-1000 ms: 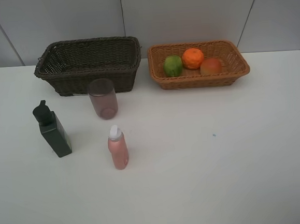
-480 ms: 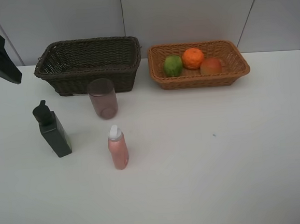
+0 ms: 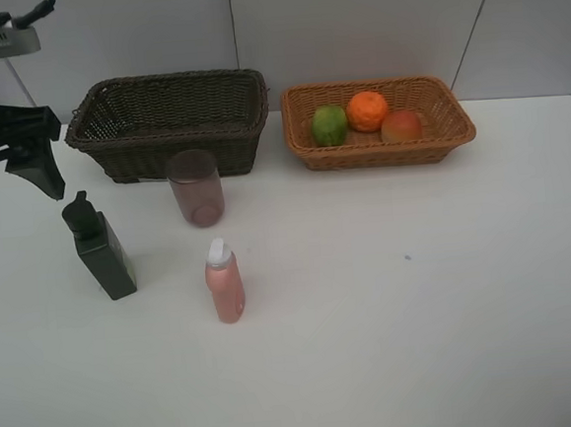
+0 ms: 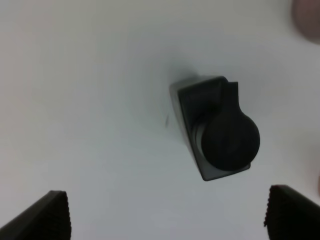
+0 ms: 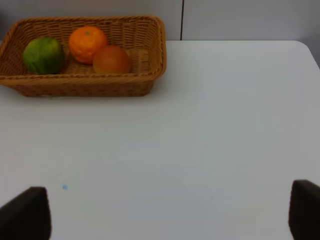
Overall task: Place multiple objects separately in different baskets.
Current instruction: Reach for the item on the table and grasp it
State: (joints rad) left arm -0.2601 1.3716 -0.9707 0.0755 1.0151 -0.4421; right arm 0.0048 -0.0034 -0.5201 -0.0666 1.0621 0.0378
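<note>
On the white table [image 3: 422, 312], seen from the high camera, the dark brown basket [image 3: 182, 150] sits toward 11 o'clock and the light tan basket [image 3: 380, 155] toward 1 o'clock. The tan basket holds three fruits: the green fruit [image 3: 329, 125] at its 9 o'clock side, the orange [image 3: 367, 111] in the middle and the red-yellow fruit [image 3: 401, 125] at 3 o'clock. The translucent pink cup [image 3: 196, 188] stands upright just at the dark basket's 6 o'clock side; whether the two touch cannot be told. The pink bottle [image 3: 225, 283] stands at 6 o'clock from the cup, and the black pump bottle [image 3: 100, 250] at 8 o'clock from it. The left gripper [image 4: 170, 217] hangs to the left of the black pump bottle, jaws spread wide and holding nothing. The right gripper [image 5: 165, 212] is likewise spread and empty, above bare table on the tan basket's 6 o'clock side.
</note>
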